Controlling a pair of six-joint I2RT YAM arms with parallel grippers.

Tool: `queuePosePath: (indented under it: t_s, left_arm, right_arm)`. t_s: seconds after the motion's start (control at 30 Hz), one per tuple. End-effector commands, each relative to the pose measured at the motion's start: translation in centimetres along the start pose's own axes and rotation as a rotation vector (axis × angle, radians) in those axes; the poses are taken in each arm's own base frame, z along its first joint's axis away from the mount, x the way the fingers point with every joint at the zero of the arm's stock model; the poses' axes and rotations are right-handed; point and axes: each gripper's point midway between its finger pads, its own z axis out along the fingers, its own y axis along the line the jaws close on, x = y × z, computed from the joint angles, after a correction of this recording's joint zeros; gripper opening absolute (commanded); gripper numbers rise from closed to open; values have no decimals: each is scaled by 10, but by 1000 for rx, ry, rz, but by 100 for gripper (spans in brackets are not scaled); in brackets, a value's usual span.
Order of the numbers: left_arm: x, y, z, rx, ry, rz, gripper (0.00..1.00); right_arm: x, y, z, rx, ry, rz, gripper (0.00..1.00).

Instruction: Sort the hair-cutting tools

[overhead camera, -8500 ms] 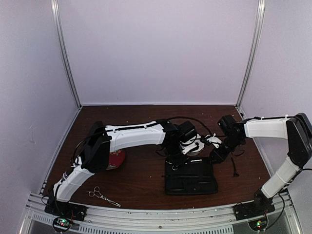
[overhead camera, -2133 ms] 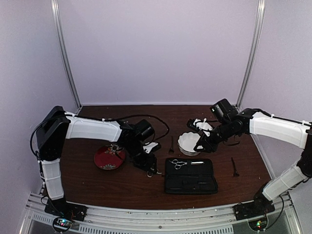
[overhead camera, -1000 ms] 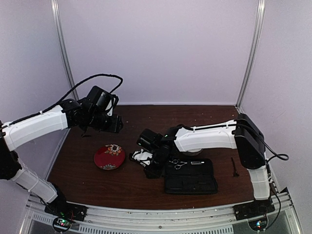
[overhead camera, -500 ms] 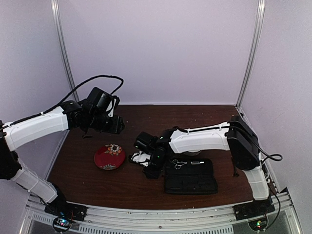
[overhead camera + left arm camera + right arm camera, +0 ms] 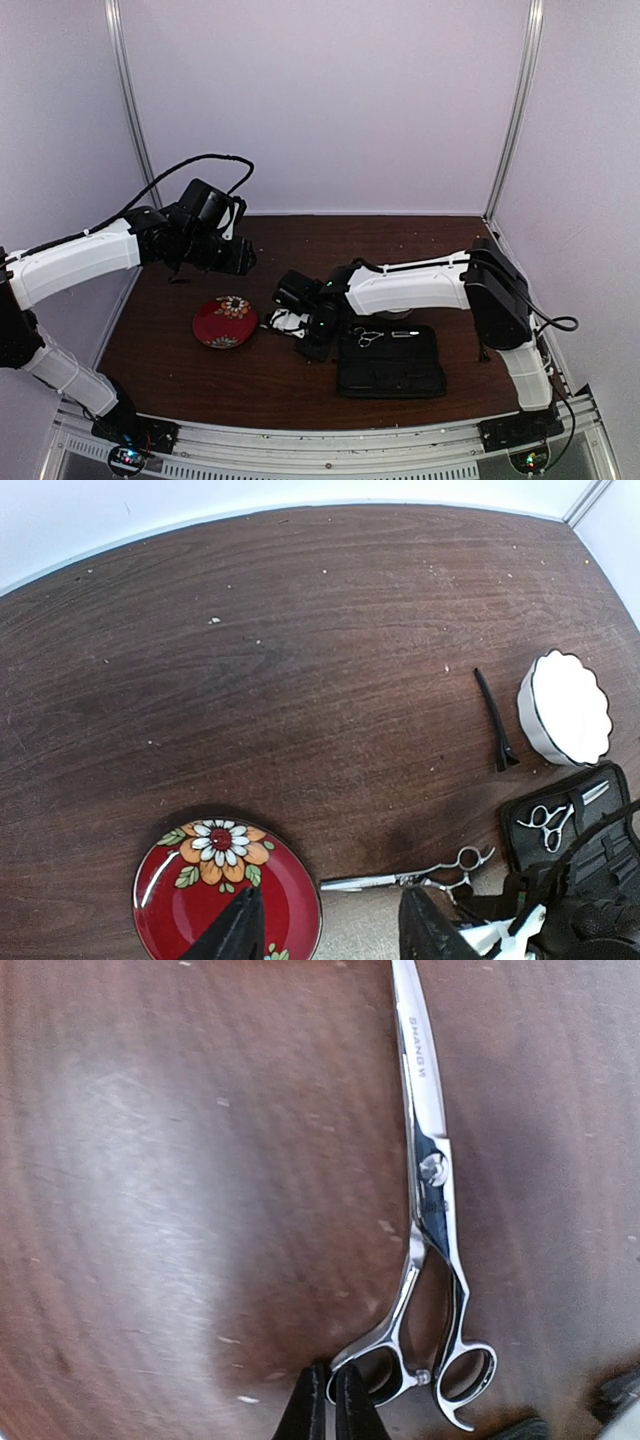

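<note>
Silver steel lies bare on the dark wood: the loose scissors (image 5: 430, 1190) run from the upper middle of the right wrist view down to their finger rings at the lower right, blades closed. The right gripper (image 5: 328, 1405) sits at the bottom edge against the outer ring, its fingers drawn together with only a sliver between them. Whether they nip the ring's rim is hard to tell from here.

In the left wrist view the same scissors lie low in the frame, just right of the red flowered plate (image 5: 165, 920) and not touching it. The left gripper (image 5: 330, 938) hangs well above the table, fingers spread wide with nothing between them. At the right edge of that view, the second scissors (image 5: 545, 820) rest inside the open black case (image 5: 625, 865). A white fluted bowl (image 5: 565, 705) stands just above the case, and a black clip (image 5: 495, 720) lies on the wood just left of the bowl.
</note>
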Motion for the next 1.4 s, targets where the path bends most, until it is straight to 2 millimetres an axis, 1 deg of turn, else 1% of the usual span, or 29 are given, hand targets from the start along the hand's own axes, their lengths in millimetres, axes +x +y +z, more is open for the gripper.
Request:
queuePosePath:
  t_s: [0.0, 0.13, 0.27, 0.3, 0.37, 0.43, 0.47, 0.5, 0.53, 0.6, 0.67, 0.7, 0.77, 0.8, 0.83, 0.97, 1.07, 1.17, 1.23, 1.37]
  left_arm:
    - [-11, 3, -3, -10, -47, 12, 49]
    - [-19, 3, -13, -14, -66, 28, 49]
    - [-30, 9, -25, -47, -103, 55, 49]
    - [-31, 10, -25, -53, -107, 65, 49]
    - [-30, 10, -22, -60, -97, 81, 49]
    - [-26, 6, -16, -43, -72, 93, 49]
    - [-22, 4, -10, -33, -52, 96, 49]
    - [-17, 0, -5, -13, -30, 95, 49]
    - [-13, -5, 2, 9, -9, 94, 48]
    - [-2, -15, 15, 58, 35, 94, 45]
    - [9, -28, 25, 107, 75, 110, 37]
    - [14, -35, 29, 132, 93, 134, 30]
    - [27, -49, 39, 181, 145, 177, 10]
    - [33, -53, 43, 189, 167, 191, 2]
    - [39, -58, 47, 205, 191, 200, 0]
    - [68, -77, 67, 258, 289, 227, 0]
    - [89, -96, 78, 304, 356, 246, 0]
    - [107, -115, 83, 358, 413, 257, 0]
    - [115, -124, 86, 390, 434, 248, 0]
    - [125, -141, 90, 455, 456, 221, 0]
  right_arm:
    - [-6, -37, -38, 189, -40, -44, 0]
    - [-11, -51, -79, 238, -100, -60, 0]
    - [-2, -57, -109, 260, -130, -72, 0]
    - [3, -58, -115, 267, -129, -78, 0]
    - [20, -63, -121, 287, -109, -89, 0]
    - [41, -68, -129, 300, -97, -86, 0]
    - [50, -71, -136, 305, -102, -84, 0]
    - [65, -72, -133, 309, -76, -91, 0]
    - [76, -76, -140, 328, -73, -92, 0]
    - [102, -79, -142, 339, -42, -101, 0]
    - [132, -82, -141, 339, -10, -87, 0]
    - [144, -83, -142, 336, -2, -75, 0]
    - [170, -86, -143, 329, 25, -54, 0]
    - [183, -85, -142, 314, 44, -50, 0]
    - [194, -84, -140, 301, 62, -53, 0]
    - [236, -79, -131, 265, 142, -70, 0]
    - [259, -76, -128, 249, 193, -99, 0]
    - [273, -77, -133, 247, 217, -112, 0]
    - [279, -77, -136, 242, 222, -113, 0]
    - [285, -66, -135, 180, 213, -159, 0]
